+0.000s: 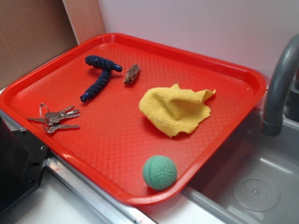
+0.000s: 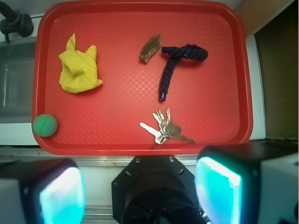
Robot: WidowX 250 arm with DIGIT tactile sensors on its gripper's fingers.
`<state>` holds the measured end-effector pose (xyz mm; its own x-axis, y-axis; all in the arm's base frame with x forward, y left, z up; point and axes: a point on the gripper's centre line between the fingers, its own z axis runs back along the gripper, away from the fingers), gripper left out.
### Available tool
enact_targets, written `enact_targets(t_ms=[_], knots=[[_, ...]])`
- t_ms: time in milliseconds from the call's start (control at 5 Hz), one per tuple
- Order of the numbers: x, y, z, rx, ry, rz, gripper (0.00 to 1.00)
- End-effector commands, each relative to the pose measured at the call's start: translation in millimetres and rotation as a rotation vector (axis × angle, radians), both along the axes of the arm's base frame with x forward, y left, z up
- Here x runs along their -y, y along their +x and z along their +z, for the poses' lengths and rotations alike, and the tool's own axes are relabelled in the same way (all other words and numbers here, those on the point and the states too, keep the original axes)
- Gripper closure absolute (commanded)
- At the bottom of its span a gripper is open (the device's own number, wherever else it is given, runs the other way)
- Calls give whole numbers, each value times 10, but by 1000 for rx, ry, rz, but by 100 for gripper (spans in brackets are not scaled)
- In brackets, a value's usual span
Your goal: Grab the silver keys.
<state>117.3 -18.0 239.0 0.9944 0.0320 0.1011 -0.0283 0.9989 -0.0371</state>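
The silver keys (image 1: 55, 119) lie fanned on a thin wire ring, flat on the red tray (image 1: 117, 140) near its left edge. In the wrist view the keys (image 2: 164, 127) sit close to the tray's (image 2: 117, 100) near rim, a little right of centre. My gripper (image 2: 140, 191) hangs high above and short of the tray, over the robot base. Its two fingers, with glowing cyan pads (image 2: 60, 196), stand wide apart with nothing between them. The gripper itself is out of the exterior view.
On the tray lie a dark blue rope piece (image 1: 99, 77), a small brown scrap (image 1: 131, 73), a crumpled yellow cloth (image 1: 175, 109) and a green ball (image 1: 160, 172) at the near corner. The black robot base (image 1: 18, 158) stands left of the tray. A grey faucet (image 1: 280, 84) and sink (image 1: 252, 186) are on the right.
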Motion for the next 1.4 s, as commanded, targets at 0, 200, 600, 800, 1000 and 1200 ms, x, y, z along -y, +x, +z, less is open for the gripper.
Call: enact_targets(t_ms=[0,200,600,800,1000,1200], knots=[[0,0,0,0,0,0,0],[-99,-48,-384,29,-44,249,0],[-223,-185,-1268,-95,-35,509,0],[-362,-167,-1691,-203,-87,449,0],[-405,-118,-1846,-196,-106,359,0],[-412,-84,-1898,-188,-117,338,0]])
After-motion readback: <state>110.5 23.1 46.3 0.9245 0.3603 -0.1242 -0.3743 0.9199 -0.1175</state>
